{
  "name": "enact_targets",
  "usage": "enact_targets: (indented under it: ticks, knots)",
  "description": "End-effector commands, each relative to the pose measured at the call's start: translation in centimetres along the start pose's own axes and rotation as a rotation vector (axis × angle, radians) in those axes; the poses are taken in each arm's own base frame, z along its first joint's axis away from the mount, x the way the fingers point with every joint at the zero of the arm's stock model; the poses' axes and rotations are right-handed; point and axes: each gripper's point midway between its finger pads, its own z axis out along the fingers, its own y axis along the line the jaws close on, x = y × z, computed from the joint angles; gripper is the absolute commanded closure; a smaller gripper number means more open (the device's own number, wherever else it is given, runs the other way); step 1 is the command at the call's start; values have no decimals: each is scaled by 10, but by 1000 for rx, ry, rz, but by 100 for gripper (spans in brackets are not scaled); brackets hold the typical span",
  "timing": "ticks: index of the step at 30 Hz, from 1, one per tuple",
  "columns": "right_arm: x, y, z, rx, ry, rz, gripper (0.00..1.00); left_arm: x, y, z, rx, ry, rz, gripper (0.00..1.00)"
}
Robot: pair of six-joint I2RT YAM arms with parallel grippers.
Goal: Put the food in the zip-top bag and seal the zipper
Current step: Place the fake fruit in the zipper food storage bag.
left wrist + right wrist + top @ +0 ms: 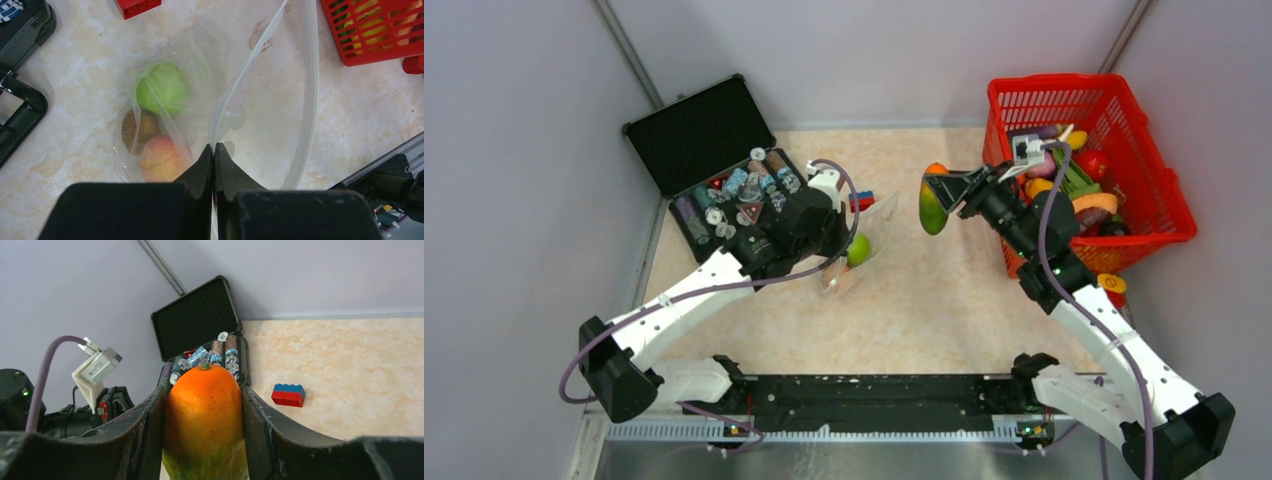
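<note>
gripping orange-green mango (205, 415) upright, orange end up, right fingers (145, 435) half-spread; left fingers (200, 165) pinched shut on zip-top bag (270, 115)

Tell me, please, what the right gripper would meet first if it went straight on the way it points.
Probably the open black case: the right gripper, shut on the orange-green fruit, aims there. Depth is unclear; the left arm may come first.

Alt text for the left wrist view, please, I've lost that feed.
The left fingers, shut, pinch the rim of the clear bag, its mouth gaping. Inside lie a green fruit, a brown fruit and a peach.
</note>
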Motion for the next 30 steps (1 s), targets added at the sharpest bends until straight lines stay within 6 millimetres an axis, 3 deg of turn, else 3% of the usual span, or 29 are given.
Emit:
enact_targets:
  ticks: [1,13,19,30]
  knots:
    - [-20,6,7,50,-146,-22,94,-27,-14,-17,59,-93,-32,100]
    - [-3,36,23,118,-244,67,94,-30,-15,-19,64,-100,-38,100]
    - [16,44,28,167,-294,80,94,-35,-15,-22,65,-120,-46,100]
    - [58,28,32,274,-294,22,89,-43,-20,-23,77,-140,-76,100]
